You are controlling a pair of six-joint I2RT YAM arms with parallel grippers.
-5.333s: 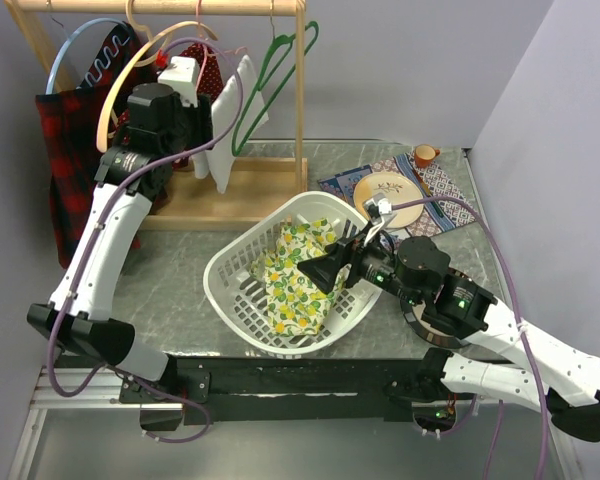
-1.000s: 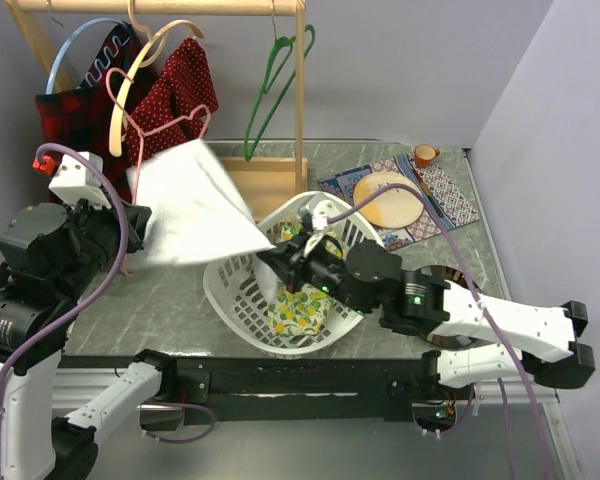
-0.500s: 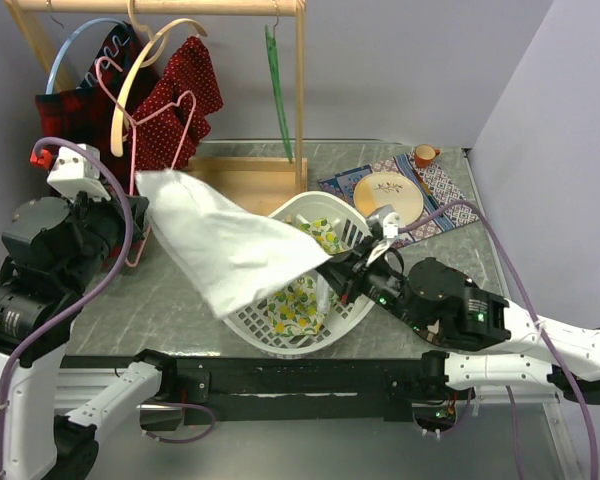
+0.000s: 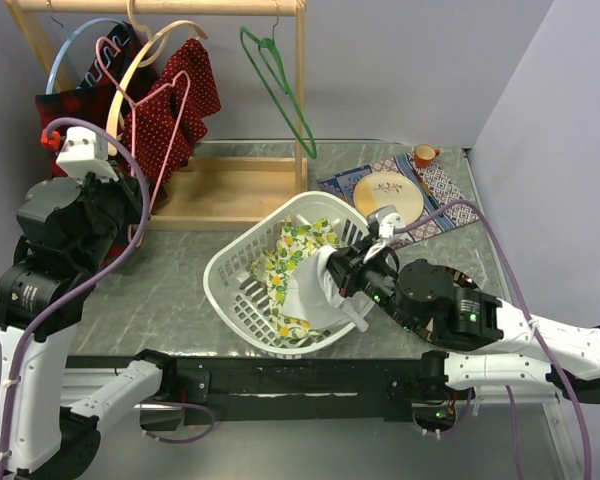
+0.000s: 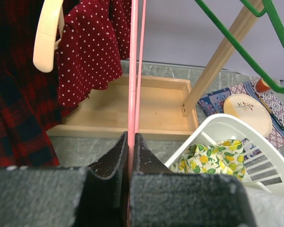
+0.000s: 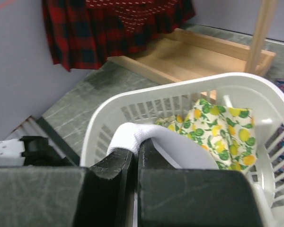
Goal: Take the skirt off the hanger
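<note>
White skirt [image 4: 315, 290] has slipped off the pink hanger [image 5: 131, 71] pinched in left tool [image 5: 131, 142], now bunched in right tool [image 6: 136, 151]'s grip, basket [image 4: 215, 268] beneath.

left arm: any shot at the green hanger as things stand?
Probably not yet. The left gripper is shut on the pink hanger, so it has no free jaws. The green hanger itself hangs unobstructed on the rail to its right.

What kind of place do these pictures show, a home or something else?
Probably a robot test bench arranged like a laundry corner, not a real home. A small wooden clothes rack with coloured hangers and a white plastic laundry basket stand on a grey marble-look tabletop, enclosed by plain walls.
</note>
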